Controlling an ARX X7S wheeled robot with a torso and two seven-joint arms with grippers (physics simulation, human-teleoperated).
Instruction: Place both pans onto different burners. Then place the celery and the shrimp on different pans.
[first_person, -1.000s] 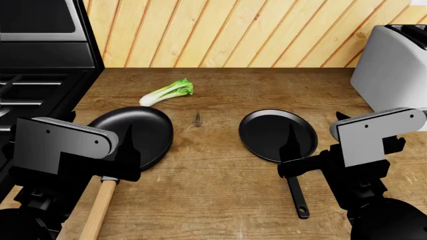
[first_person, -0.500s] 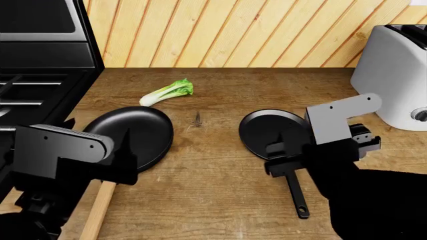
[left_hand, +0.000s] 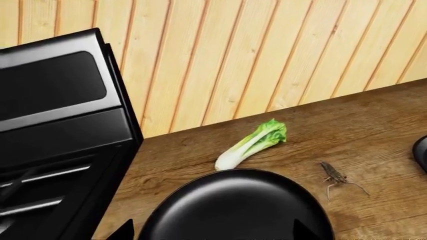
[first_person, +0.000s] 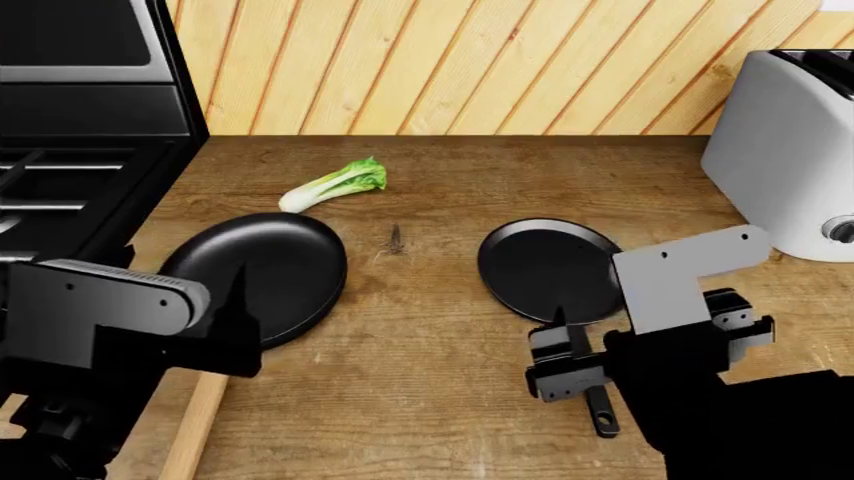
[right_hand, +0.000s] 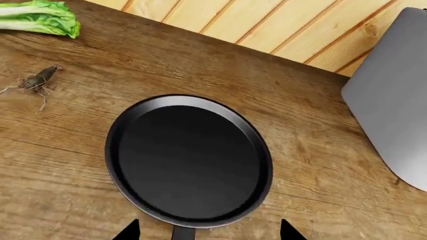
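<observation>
Both grippers, left (first_person: 240, 310) and right (first_person: 567, 350), hang spread over the wooden counter (first_person: 441, 340), each above a pan handle; celery (first_person: 334, 185) and shrimp (first_person: 395, 238) lie beyond, before the plank wall (first_person: 467, 60).

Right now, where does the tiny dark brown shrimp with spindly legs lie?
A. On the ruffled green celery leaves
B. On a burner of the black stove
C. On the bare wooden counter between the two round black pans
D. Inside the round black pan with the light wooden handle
C: in the head view the tiny dark brown shrimp lies on the wooden counter, between the wooden-handled pan and the black-handled pan, apart from the celery.
</observation>
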